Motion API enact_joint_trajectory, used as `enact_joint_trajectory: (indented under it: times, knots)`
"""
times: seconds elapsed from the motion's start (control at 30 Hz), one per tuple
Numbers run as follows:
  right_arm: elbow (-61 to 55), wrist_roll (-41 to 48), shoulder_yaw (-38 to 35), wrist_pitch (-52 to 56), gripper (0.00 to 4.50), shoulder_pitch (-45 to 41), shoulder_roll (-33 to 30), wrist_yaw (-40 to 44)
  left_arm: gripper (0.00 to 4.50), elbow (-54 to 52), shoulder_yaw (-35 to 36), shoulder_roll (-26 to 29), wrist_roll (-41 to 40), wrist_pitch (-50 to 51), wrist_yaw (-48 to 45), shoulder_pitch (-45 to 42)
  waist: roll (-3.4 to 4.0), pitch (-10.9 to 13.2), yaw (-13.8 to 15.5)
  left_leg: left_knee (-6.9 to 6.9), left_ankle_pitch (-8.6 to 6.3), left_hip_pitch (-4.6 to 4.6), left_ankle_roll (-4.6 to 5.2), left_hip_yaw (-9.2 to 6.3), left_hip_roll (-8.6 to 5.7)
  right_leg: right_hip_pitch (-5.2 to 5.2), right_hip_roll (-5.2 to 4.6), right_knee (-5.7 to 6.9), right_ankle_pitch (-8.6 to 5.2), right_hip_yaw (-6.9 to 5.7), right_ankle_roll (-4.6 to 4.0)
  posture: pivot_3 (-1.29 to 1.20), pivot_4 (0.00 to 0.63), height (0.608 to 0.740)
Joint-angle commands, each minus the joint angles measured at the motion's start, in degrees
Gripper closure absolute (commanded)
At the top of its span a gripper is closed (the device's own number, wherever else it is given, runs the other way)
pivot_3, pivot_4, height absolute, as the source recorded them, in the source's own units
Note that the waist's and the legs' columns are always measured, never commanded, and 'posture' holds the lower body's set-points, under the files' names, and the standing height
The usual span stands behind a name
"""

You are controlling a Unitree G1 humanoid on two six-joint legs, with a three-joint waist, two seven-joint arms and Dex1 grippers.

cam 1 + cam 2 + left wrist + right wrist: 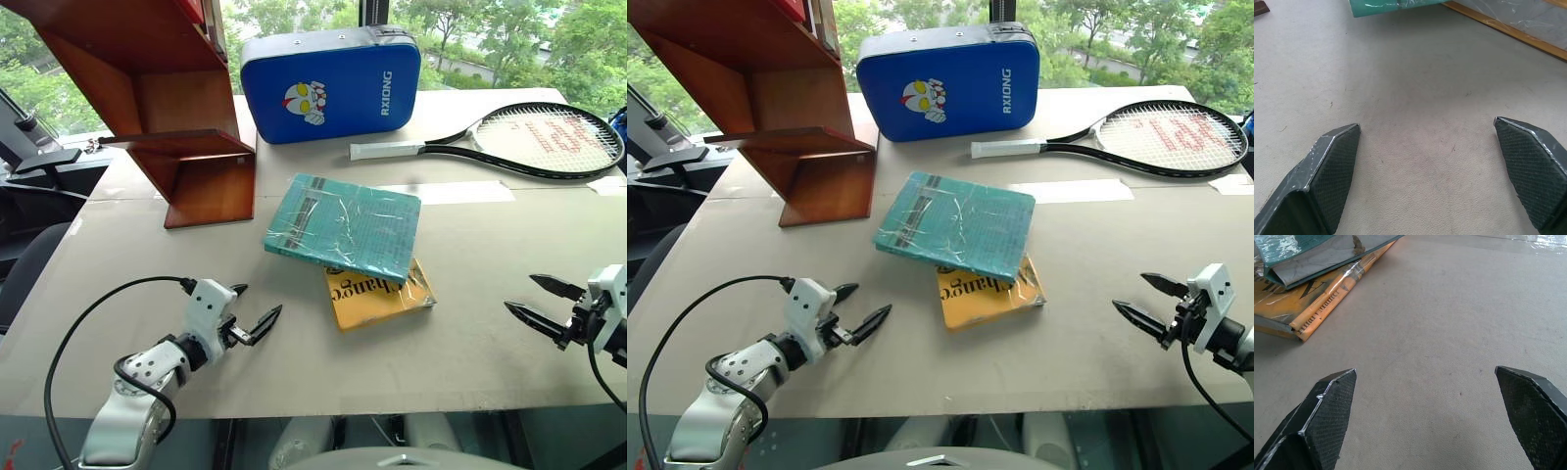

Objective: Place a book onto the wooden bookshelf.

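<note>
Near the middle of the table (470, 323), the book (343, 226) was seen lying flat in its shiny wrap, a pale label patch on its cover. It was laid over the far part of a yellow book (377, 296), whose near corner stuck out from beneath it toward the table's near edge. At the far left corner of the table the bookshelf (167, 108) was stood, well apart from the book and with no book seen on its lowest shelf. Along the far edge, beside the bookshelf, a blue case (328, 83) was stood upright, and a racket (509, 142) was laid flat toward the far right corner, its white handle pointed at the case.

Close to the near edge on the left, the left gripper (257, 315) was held just above the table, its two fingers spread wide and nothing caught between them; it was pointed toward the books, with bare surface between. By the near right edge, the right gripper (534, 302) was likewise held with fingers wide apart and empty, pointed inward at the yellow book, with bare table between. Neither book was touched by either gripper.
</note>
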Motion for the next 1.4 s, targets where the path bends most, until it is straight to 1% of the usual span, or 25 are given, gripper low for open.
enact_joint_trajectory:
  times: [0.03,0.17,0.5,0.73,0.87,0.97,1.03,1.1,1.17,1.23,1.3,1.33,1.37,1.4]
  knots:
    - [0.1,0.63,-0.78,-2.03,0.0,-1.0,-0.15,1.63,0.01,-0.78,0.24,0.23,0.36,0.66,0.62,0.07,0.0,0.0,0.0,0.0,0.0,0.0,0.0,0.0,0.0,0.0,0.0,0.0,0.0,0.0,0.0,0.0,0.15,0.74]
    - [0.48,-0.23,0.21,-3.11,0.0,-1.81,0.51,1.49,0.01,-0.81,-0.43,-0.57,0.05,0.99,1.06,-0.47,-0.01,0.0,0.01,0.01,0.0,0.0,0.0,0.01,0.0,0.01,0.0,0.0,0.0,0.0,0.0,0.0,0.15,0.74]
    - [0.1,0.1,0.27,-2.8,0.0,-1.45,0.3,1.73,0.01,-1.56,-0.73,-1.7,-0.84,1.74,1.22,-0.26,-0.01,0.01,0.18,0.01,0.0,-0.01,0.0,-0.01,0.0,0.01,-0.01,0.0,0.0,-0.02,0.0,0.0,0.15,0.74]
    - [0.19,0.31,0.12,-2.77,0.0,-2.66,0.17,1.55,0.01,-1.4,-1.32,-2.29,-1.04,1.46,0.98,-1.64,-0.01,0.01,0.42,0.02,0.0,-0.01,0.0,-0.01,0.0,0.01,-0.01,0.0,0.0,-0.02,0.0,0.0,0.15,0.74]
    - [0.46,1.04,0.17,-0.98,0.0,-3.81,-0.24,1.53,0.01,-1.47,-0.24,-1.14,-1.9,0.79,-0.85,-2.64,-0.08,0.06,0.51,0.02,0.0,-0.02,0.0,-0.01,0.0,0.01,-0.01,-0.01,0.0,-0.02,0.0,0.0,0.15,0.74]
    - [0.06,1.47,0.1,0.77,0.0,-6.25,0.16,-0.65,0.01,-2.2,1.8,2.17,-2.83,2.16,-3.67,-3.46,-0.15,0.1,0.51,0.02,0.0,-0.02,0.0,-0.01,0.0,0.0,0.0,0.0,0.0,-0.03,0.0,0.0,0.15,0.74]
    - [1.15,0.42,0.63,2.97,0.0,-9.64,0.38,-4.41,0.01,-2.74,3.7,4.77,-5.2,3.59,-6.36,-4.17,-0.13,0.13,0.23,0.02,0.0,-0.03,0.0,-0.02,0.0,-0.02,0.01,0.01,0.0,-0.03,-0.01,0.0,0.15,0.74]
    - [5.12,-2.61,3.02,4.36,0.0,-15.43,0.4,-7.9,0.01,-3.32,6.24,8.03,-9.1,5.87,-9.73,-5.49,-0.2,0.22,-0.22,0.02,0.0,-0.02,-0.01,0.0,0.01,-0.03,0.01,0.02,0.01,-0.02,-0.01,0.0,0.15,0.74]
    - [10.7,-5.51,6.01,3.61,0.0,-22.62,1.17,-9.1,0.01,-3.8,8.58,11.43,-13.67,7.5,-14.34,-7.21,-0.22,0.23,-0.27,0.05,0.01,-0.03,-0.01,0.02,0.0,-0.04,0.01,0.03,0.01,-0.01,-0.02,0.0,0.15,0.74]
    - [19.62,-8.32,10.06,2.36,0.0,-33.39,3.37,-8.84,0.01,-3.94,11.78,14.6,-18.85,8.96,-18.57,-10.01,-0.21,0.28,-0.43,0.06,0.01,-0.03,0.0,0.05,0.0,-0.05,0.02,0.04,0.02,0.0,-0.03,0.0,0.15,0.74]
    - [28.12,-10.92,12.92,0.24,0.0,-42.21,5.65,-8.38,0.01,-3.62,13.43,17.48,-20.97,10.09,-21.12,-11.91,-0.29,0.46,-1.18,0.08,0.02,-0.02,-0.01,0.1,0.02,-0.07,0.06,0.08,0.02,0.03,-0.04,0.0,0.15,0.74]
    - [31.41,-11.91,13.55,-1.09,0.0,-44.87,6.33,-8.02,0.01,-3.43,13.55,18.36,-21.34,10.52,-21.72,-12.45,-0.25,0.5,-1.33,0.09,0.04,-0.03,-0.03,0.11,0.02,-0.1,0.07,0.1,0.04,0.03,-0.08,0.0,0.15,0.74]
    - [36.66,-14.11,14.84,-3.7,0.0,-49.56,7.81,-9.3,0.01,-3.12,14.62,20.2,-22.04,11.24,-23.01,-13.04,-0.25,0.5,-1.47,0.06,0.04,-0.05,-0.03,0.07,0.03,-0.13,0.06,0.09,0.04,0.01,-0.09,0.0,0.15,0.74]
    - [41.79,-15.37,15.67,-5.78,0.25,-54.37,9.56,-9.96,0.0,-2.94,16.07,22.14,-23.15,12.32,-24.33,-13.61,-0.24,0.51,-1.47,0.0,0.04,-0.04,-0.03,0.06,0.04,-0.13,0.07,0.07,0.03,-0.01,-0.1,0.0,0.15,0.74]
